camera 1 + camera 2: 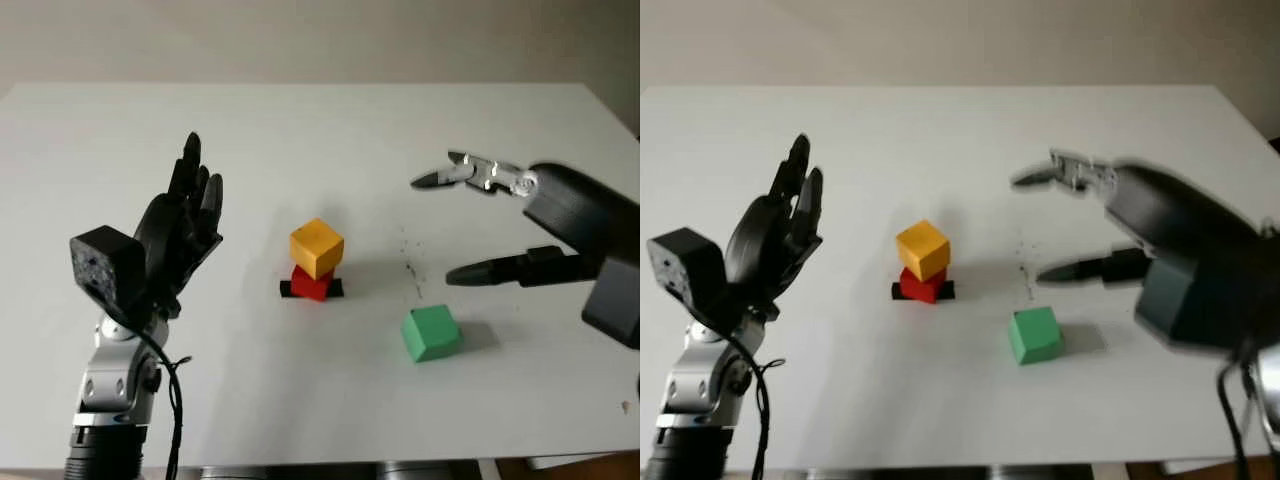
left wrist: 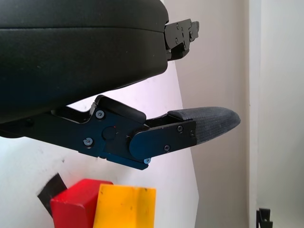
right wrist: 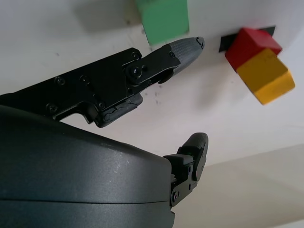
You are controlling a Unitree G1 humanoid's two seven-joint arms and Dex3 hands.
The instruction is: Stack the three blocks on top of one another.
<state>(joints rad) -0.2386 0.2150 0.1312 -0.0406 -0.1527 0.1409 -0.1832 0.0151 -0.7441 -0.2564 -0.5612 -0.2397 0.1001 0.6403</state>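
The left hand (image 1: 180,235) is raised up well to the left of the little tower. It is open and holding nothing.

The tower is standing in the middle of the white worktop (image 1: 300,130). The red block (image 1: 311,284) is sitting on a strip of black tape (image 1: 287,289), and the yellow block (image 1: 317,248) is sitting on top of the red one. The yellow block is turned a bit, so its corners are not lining up with the red block under it.

The green block (image 1: 431,333) is lying by itself on the worktop, near the tower, to the right of it and closer to the robot. Nothing is touching it.

The right hand (image 1: 500,220) is hanging in the air to the right of the tower, just above and behind the green block. Its fingers (image 1: 440,179) are wide open and holding nothing. In the right wrist view, one finger is pointing just past the green block.

It looks like two blocks are done and the green one is the last to go on.

Things that could go wrong from here:
- The tower is close to the green block, so a wide-open finger could be bumping it and knocking the yellow block off.
- The hand could be pushing the green block away and not pinching it.
- The yellow top is twisted, so the green block could be landing crooked and sliding off.
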